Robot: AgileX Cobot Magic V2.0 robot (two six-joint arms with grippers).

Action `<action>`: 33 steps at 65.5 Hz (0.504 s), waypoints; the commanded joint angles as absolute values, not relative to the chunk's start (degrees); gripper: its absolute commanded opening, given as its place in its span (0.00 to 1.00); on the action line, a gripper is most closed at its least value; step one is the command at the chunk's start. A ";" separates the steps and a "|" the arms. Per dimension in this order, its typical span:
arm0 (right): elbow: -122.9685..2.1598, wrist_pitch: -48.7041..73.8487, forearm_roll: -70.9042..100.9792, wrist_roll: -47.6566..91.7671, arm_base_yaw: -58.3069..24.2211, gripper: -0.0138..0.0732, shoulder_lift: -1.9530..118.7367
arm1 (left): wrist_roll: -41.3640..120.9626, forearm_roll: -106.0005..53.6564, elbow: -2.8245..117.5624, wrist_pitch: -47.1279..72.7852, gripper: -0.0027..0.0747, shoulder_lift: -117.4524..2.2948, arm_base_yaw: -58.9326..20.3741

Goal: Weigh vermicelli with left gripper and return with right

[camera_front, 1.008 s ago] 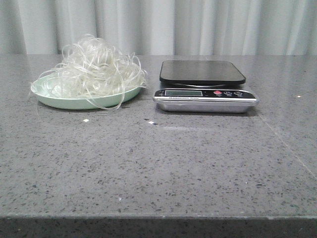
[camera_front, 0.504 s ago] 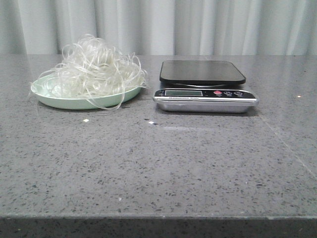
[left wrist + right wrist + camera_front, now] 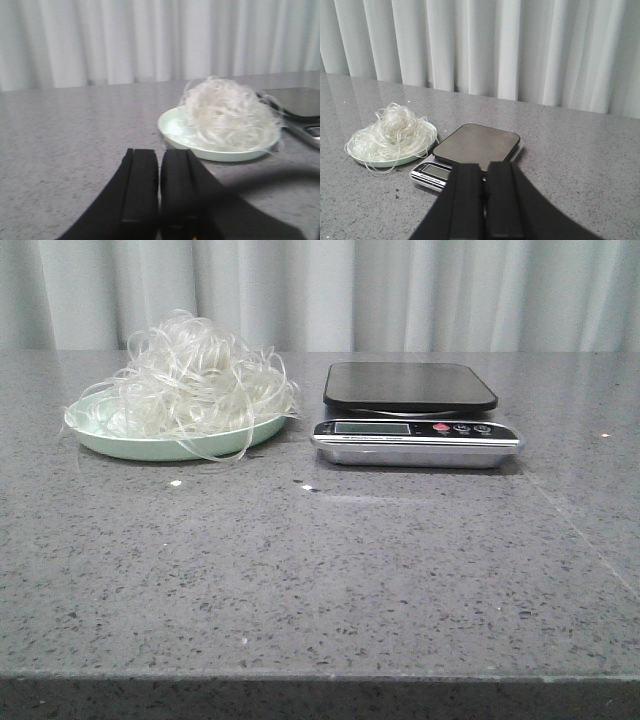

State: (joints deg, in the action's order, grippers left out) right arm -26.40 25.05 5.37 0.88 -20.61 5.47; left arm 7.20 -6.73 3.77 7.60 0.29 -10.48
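The vermicelli [image 3: 190,375] is a fluffy tangle of whitish strands heaped on a pale green plate [image 3: 110,440] at the back left of the table. A kitchen scale [image 3: 412,410] with a bare black platform stands just to its right. Neither gripper shows in the front view. My left gripper [image 3: 159,156] is shut and empty, low over the table short of the plate [image 3: 172,131] and the vermicelli [image 3: 227,116]. My right gripper [image 3: 484,172] is shut and empty, raised in front of the scale [image 3: 475,145]; the vermicelli [image 3: 390,132] lies beyond to one side.
The grey speckled table [image 3: 320,570] runs to a front edge near the camera. A pale curtain [image 3: 400,290] hangs behind it. Two small white crumbs [image 3: 175,482] lie in front of the plate.
The front view has shifted by a pixel or two. The vermicelli, plate and scale have not moved.
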 commanded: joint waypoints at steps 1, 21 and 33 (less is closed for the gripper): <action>-27.81 20.74 5.20 1.00 -20.20 0.35 6.24 | 7.28 -6.94 2.69 -2.07 0.22 1.49 -6.26; -27.81 20.74 5.20 1.00 -20.20 0.35 6.24 | 7.18 -5.52 -0.55 -3.21 0.22 1.49 1.93; -27.81 20.74 5.20 1.00 -20.20 0.35 6.24 | 7.18 -5.52 -0.55 -4.04 0.22 1.49 2.01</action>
